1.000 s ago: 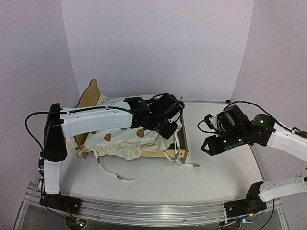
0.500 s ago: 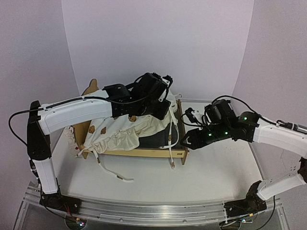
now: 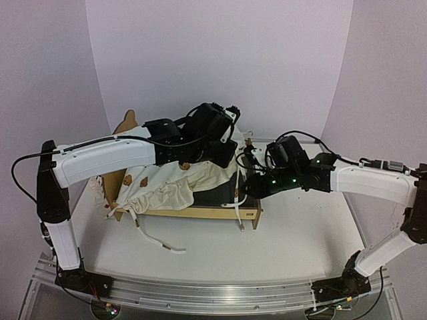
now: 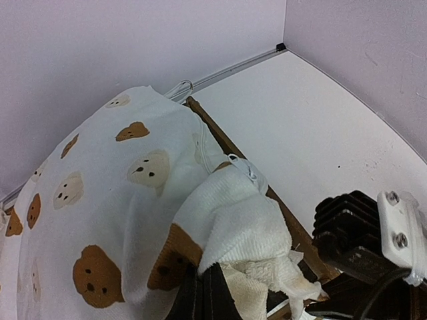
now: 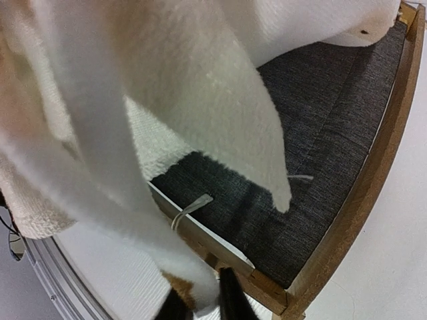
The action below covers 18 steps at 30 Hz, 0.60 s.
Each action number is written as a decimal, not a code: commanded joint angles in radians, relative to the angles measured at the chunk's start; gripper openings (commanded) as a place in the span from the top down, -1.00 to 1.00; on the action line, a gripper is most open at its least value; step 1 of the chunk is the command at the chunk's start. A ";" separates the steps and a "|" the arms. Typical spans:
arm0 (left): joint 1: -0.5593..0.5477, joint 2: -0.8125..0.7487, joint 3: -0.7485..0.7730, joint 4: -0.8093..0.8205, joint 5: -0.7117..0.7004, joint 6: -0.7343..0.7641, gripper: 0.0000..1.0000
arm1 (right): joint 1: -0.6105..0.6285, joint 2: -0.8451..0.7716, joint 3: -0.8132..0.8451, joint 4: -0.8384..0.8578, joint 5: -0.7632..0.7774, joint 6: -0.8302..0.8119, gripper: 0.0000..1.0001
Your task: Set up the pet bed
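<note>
The pet bed is a plywood frame with a bear-ear headboard and a dark grey felt base. A cream bear-print cushion lies over it, its right end lifted. My left gripper holds that raised end; in the left wrist view its fingers are shut on the cushion. My right gripper is at the bed's right end. In its wrist view the two dark fingertips sit on either side of a hanging white tie, closing on it above the wooden rail.
White ties hang over the bed's front rail, and others trail on the table. The side walls stand close behind the bed. The right arm's wrist is close to the left gripper at the bed's corner.
The left arm raised the cushion's right end off the bed, then held still. The right arm swung left to the bed's end and its jaws narrowed onto a hanging white tie.
</note>
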 commanded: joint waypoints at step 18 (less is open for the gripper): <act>0.048 -0.138 -0.040 0.148 -0.024 0.040 1.00 | 0.001 -0.089 0.210 -0.143 -0.527 0.167 1.00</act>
